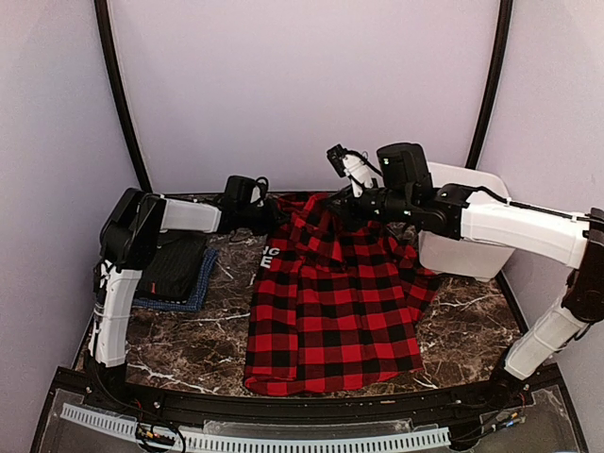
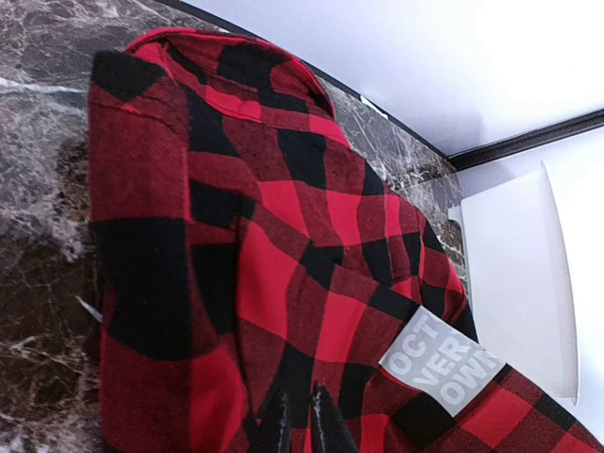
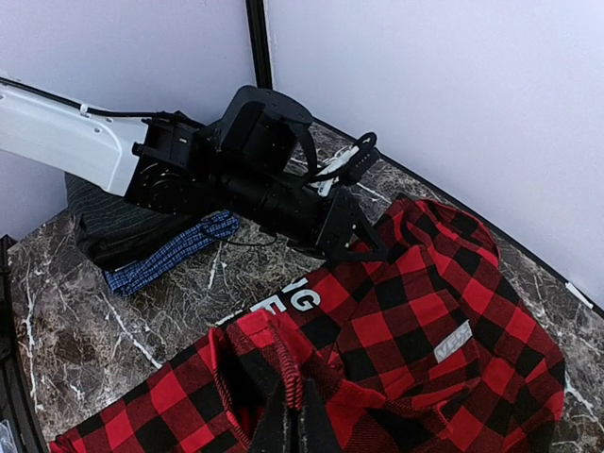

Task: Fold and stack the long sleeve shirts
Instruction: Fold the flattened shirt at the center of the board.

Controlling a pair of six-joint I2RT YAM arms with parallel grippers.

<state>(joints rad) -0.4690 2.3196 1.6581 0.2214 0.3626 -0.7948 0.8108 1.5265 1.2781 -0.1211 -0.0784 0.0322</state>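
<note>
Checked shirt [image 1: 330,302] at frame centre, only its lower part flat, collar end toward upper middle. My left claw [image 2: 302,427] nearly closed, holding nothing, over the cloth. My right claw [image 3: 294,420] clamped on bunched fold opposite. Only the right grips the shirt, likely to fold it downward. Black shirt [image 1: 175,264] lies folded atop blue shirt [image 1: 203,288] at left, as stack base.

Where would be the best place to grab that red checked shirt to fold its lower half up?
Probably the two bottom hem corners of the checked shirt, coming from the near edge of the table. The hem lies flat and straight there, clear of the basket.
</note>
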